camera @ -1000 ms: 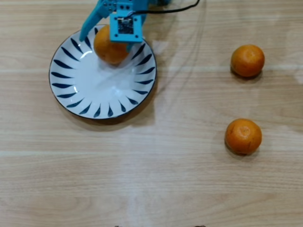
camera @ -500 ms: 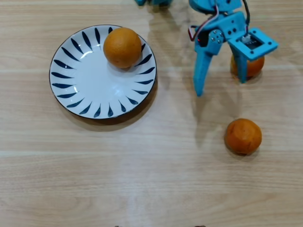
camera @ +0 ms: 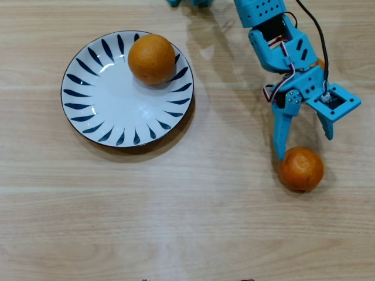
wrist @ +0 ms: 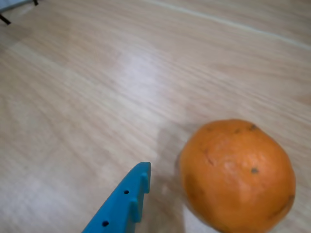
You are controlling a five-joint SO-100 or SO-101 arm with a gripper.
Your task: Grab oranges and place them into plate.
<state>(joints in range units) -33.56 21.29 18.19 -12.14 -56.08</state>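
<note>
The white plate [camera: 108,102] with dark blue strokes lies at the upper left of the overhead view. The larger orange [camera: 152,58] rests on its far side. A smaller orange [camera: 301,168] lies on the table at the right. My blue gripper [camera: 304,147] hangs open just above it, one fingertip by its upper left edge and the other off to the upper right. In the wrist view that orange [wrist: 238,174] fills the lower right, with one blue finger [wrist: 124,208] to its left, apart from it. The arm covers another orange except for a sliver [camera: 320,62].
The wooden table [camera: 176,222] is bare across its lower half and between plate and arm. The arm's links [camera: 275,35] reach in from the top edge at the right.
The gripper let go of the larger orange on the plate, swung right to the upper right orange, then moved down the overhead view to the lower orange, staying open.
</note>
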